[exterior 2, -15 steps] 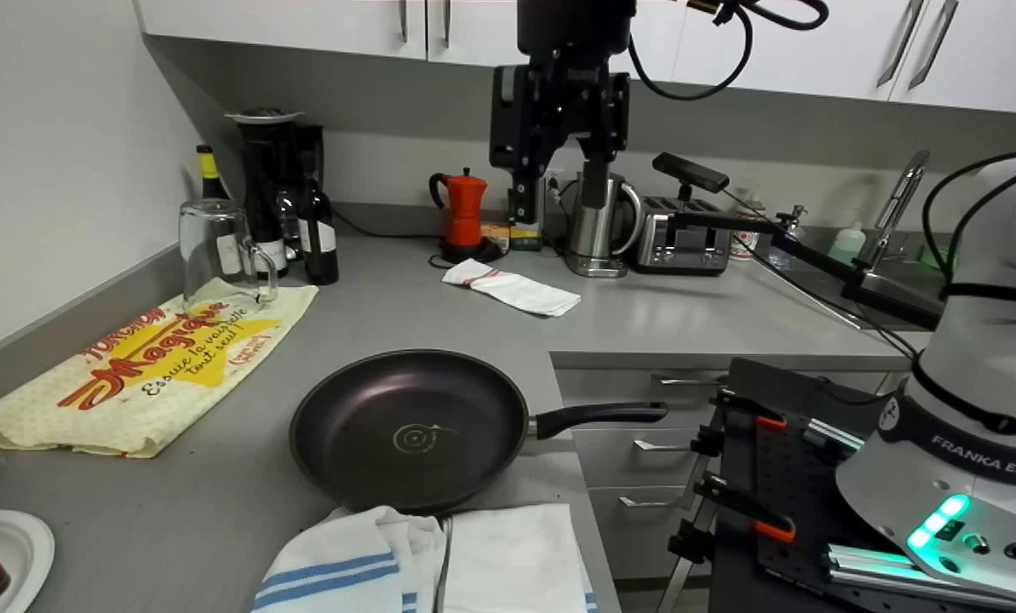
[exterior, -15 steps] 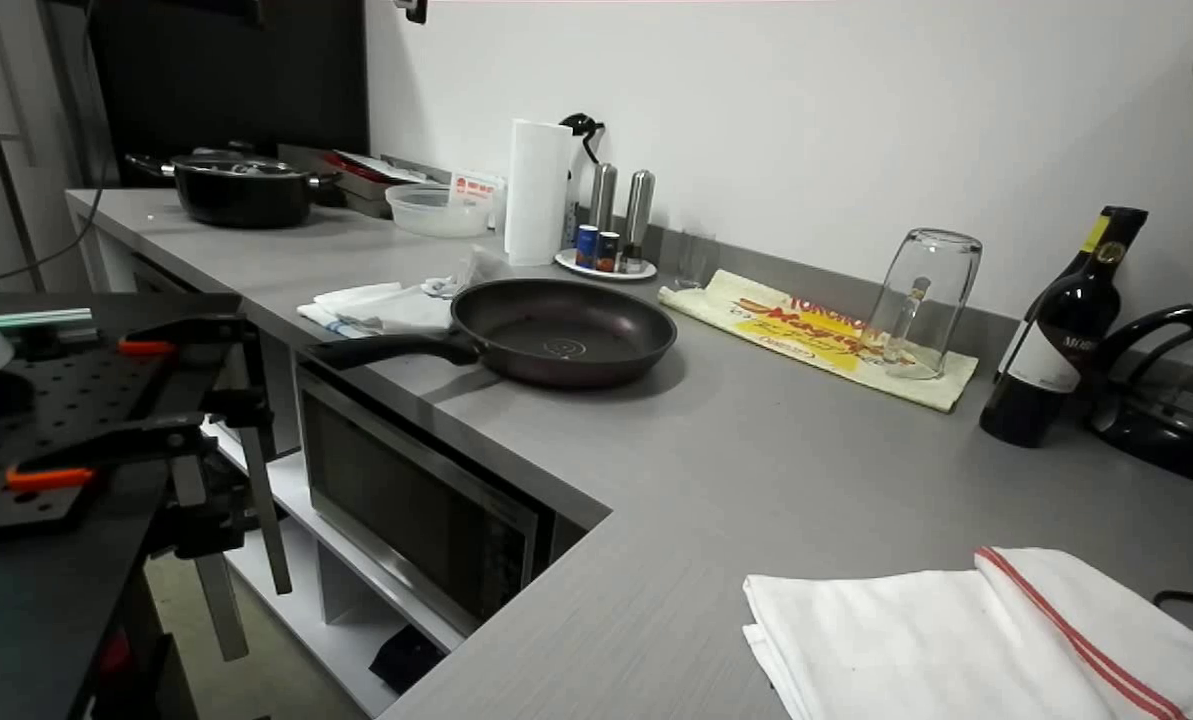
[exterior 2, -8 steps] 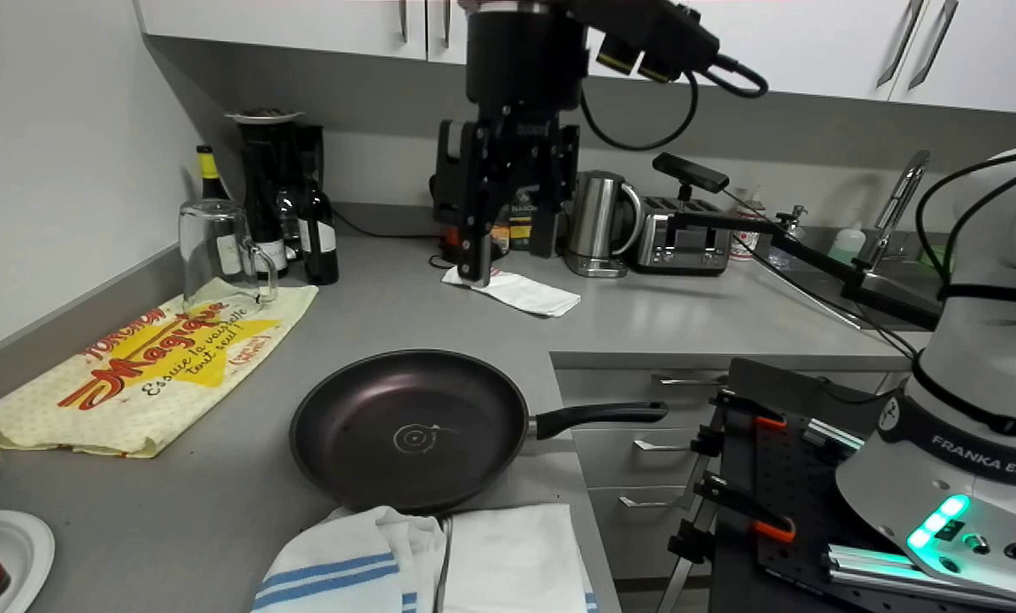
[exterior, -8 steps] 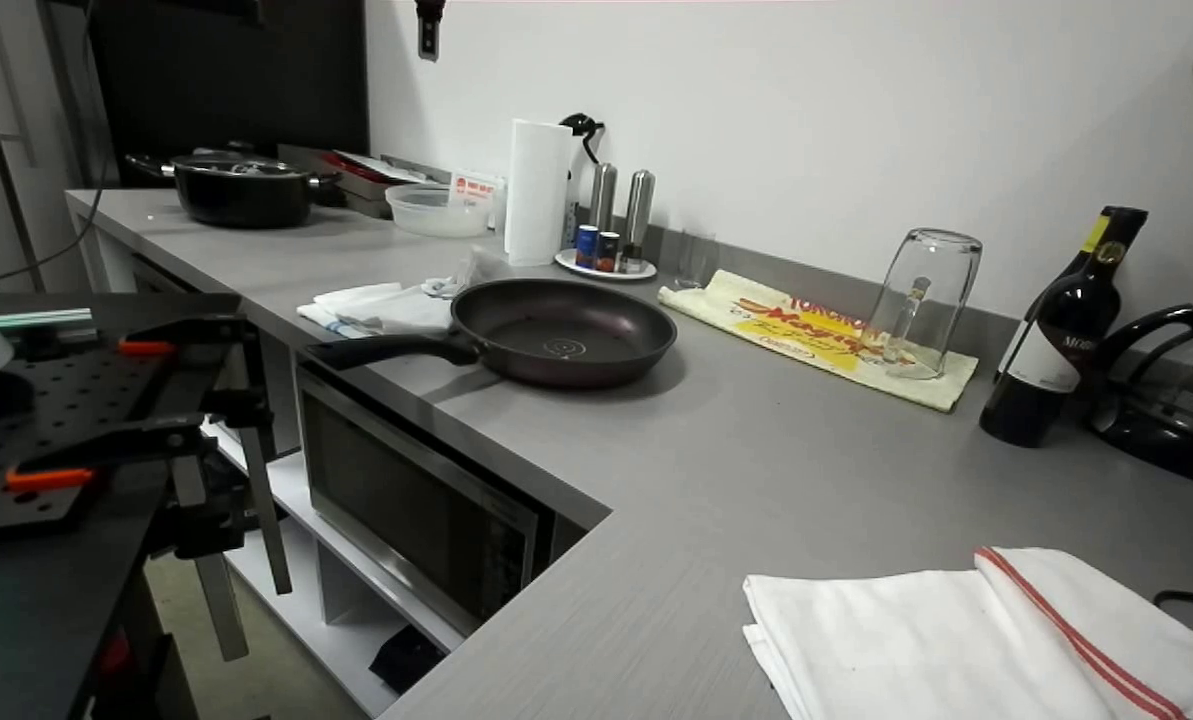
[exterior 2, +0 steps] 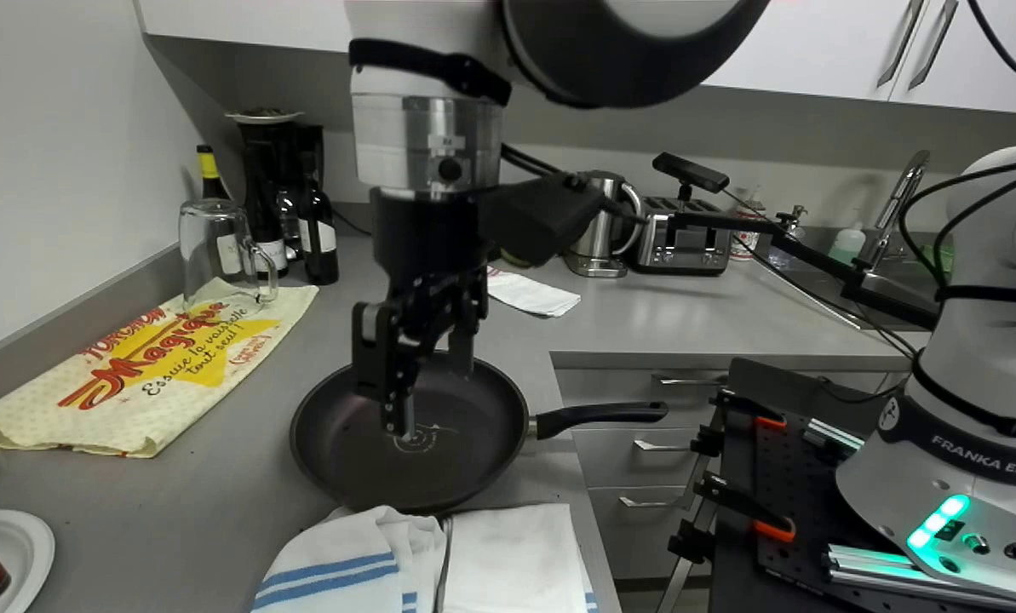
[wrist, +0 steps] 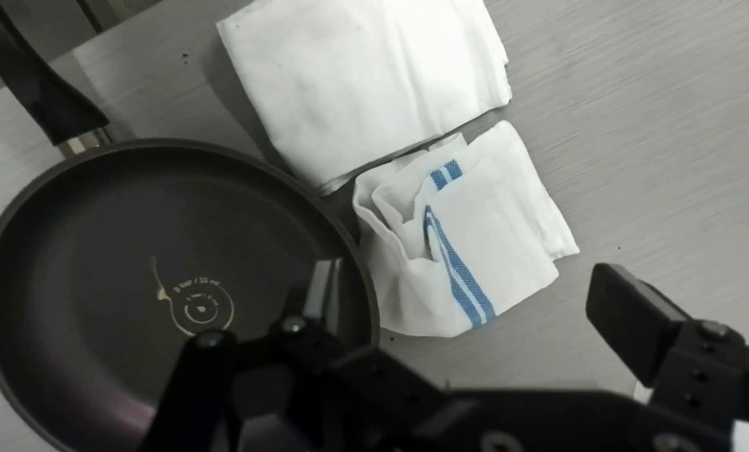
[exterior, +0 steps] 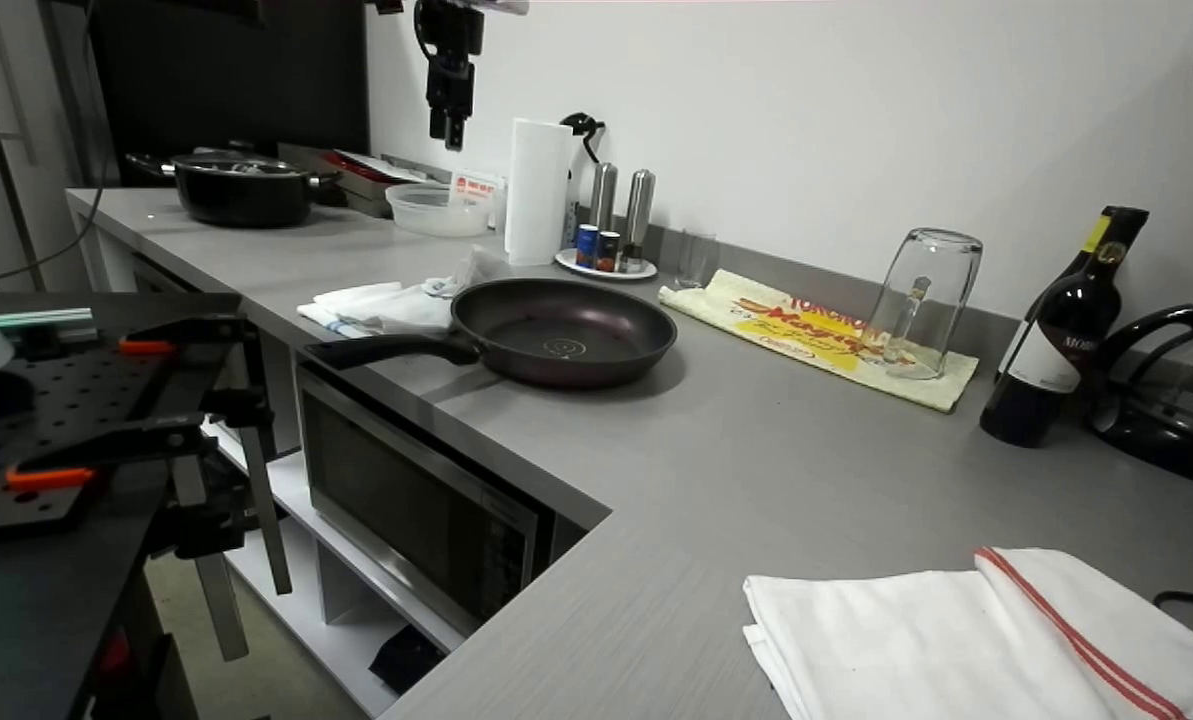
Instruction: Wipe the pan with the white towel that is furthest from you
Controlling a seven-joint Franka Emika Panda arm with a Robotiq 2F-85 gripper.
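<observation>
Claw, spread and empty, has dropped to a height hard to judge, which suits fetching the blue-striped towel near three o'clock from the pan in the wrist view.

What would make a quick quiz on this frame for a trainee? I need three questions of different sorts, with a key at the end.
1. Multiple choice. In the wrist view, the crumpled towel beside the pan is striped in: a) red, b) blue, c) green.
2. True or false. The gripper is open and holds nothing.
3. Short answer. In both exterior views, what see-through, handled thing stands on the yellow printed cloth?

Key: 1: b. 2: true. 3: the glass mug.
</observation>
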